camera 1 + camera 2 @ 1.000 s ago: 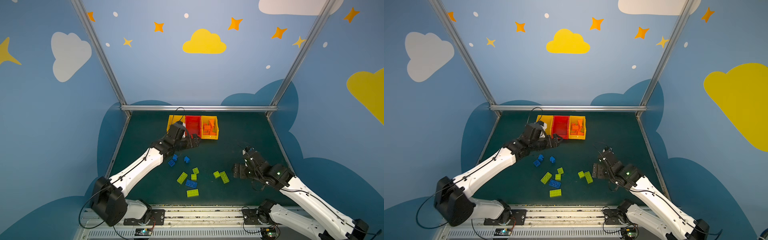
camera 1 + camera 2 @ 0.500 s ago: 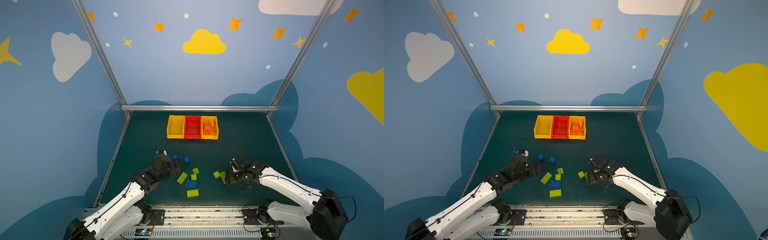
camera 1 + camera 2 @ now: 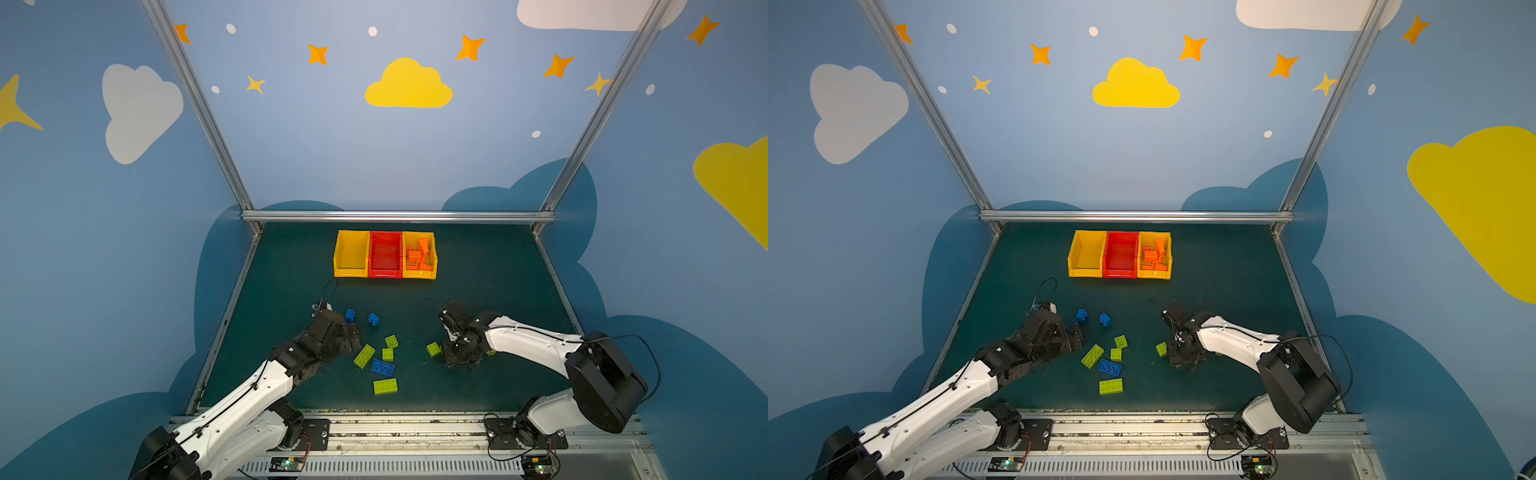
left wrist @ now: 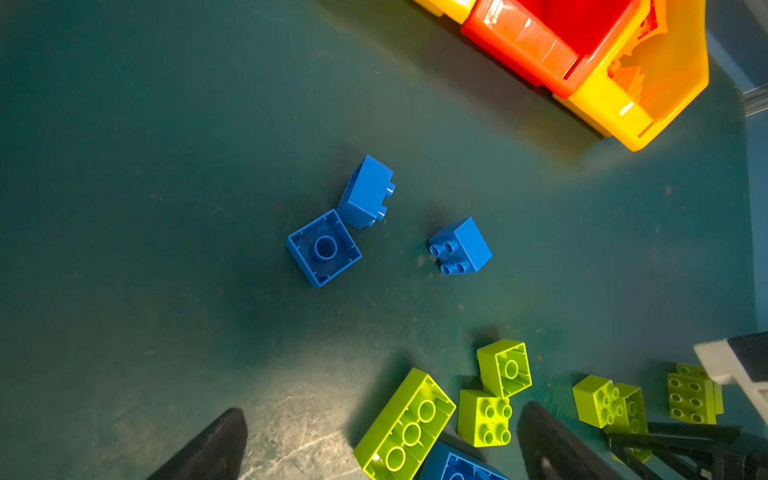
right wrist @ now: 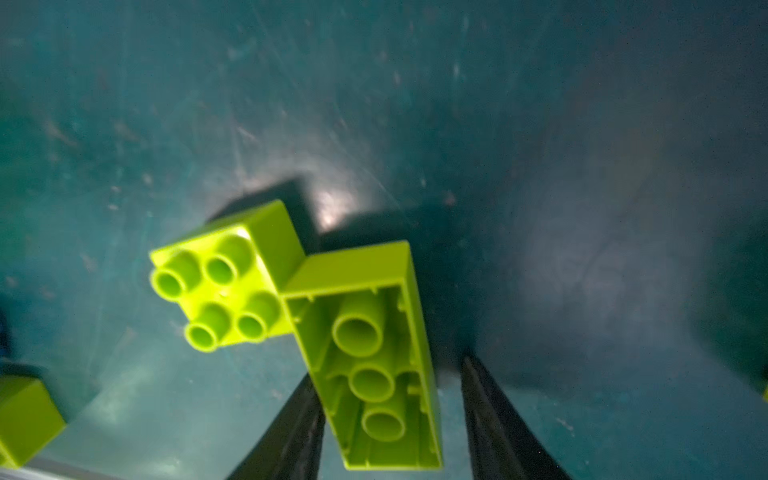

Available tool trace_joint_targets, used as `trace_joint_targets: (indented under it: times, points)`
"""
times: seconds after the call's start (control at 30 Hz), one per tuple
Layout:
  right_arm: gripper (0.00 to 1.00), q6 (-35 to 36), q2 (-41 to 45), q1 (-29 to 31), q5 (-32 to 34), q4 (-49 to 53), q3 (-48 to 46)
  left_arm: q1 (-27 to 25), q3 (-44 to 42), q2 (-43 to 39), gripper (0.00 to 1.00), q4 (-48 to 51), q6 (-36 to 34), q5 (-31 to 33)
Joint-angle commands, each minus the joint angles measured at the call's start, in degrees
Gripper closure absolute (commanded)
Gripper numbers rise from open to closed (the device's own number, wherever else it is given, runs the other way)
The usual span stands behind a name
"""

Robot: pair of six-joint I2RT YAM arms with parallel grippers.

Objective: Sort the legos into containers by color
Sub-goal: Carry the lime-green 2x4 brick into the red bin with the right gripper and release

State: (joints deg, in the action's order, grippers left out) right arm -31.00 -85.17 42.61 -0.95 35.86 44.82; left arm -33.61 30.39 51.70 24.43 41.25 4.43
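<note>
Since the long lime brick (image 5: 374,353) lies underside-up right of centre, your right gripper (image 5: 388,365) straddles its narrow width, jaws narrow, unclamped; left gripper (image 4: 382,409) gapes wide.

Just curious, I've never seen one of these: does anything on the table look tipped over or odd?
Nothing looks broken, only askew. One blue brick sits hollow side up, a second blue brick tipped on its side against it. A long green brick is hollow side up too.
</note>
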Motion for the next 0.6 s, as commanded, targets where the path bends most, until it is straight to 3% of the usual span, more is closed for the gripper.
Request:
trace_joint_targets:
  times: [0.0, 0.23, 0.4, 0.57]
  points:
    - [0.56, 1.53, -1.41, 0.28, 0.95, 0.25, 2.40, -0.09, 0.09, -0.50, 0.00, 0.38, -0.91, 0.67]
    - [0.80, 2.61, -4.67, 0.20, 1.31, 3.28, 7.12, -0.06, -0.04, -1.86, 0.00, 0.76, -1.62, 0.59]
    - [0.82, 3.07, -5.03, 0.24, 1.82, 6.41, 12.34, 0.00, -0.42, -2.26, 0.00, 0.43, -1.35, 0.06]
    - [0.81, 5.21, -7.83, -0.05, 1.26, 8.30, 23.23, -0.10, -0.33, -2.92, 0.00, -0.05, -1.09, -0.47]
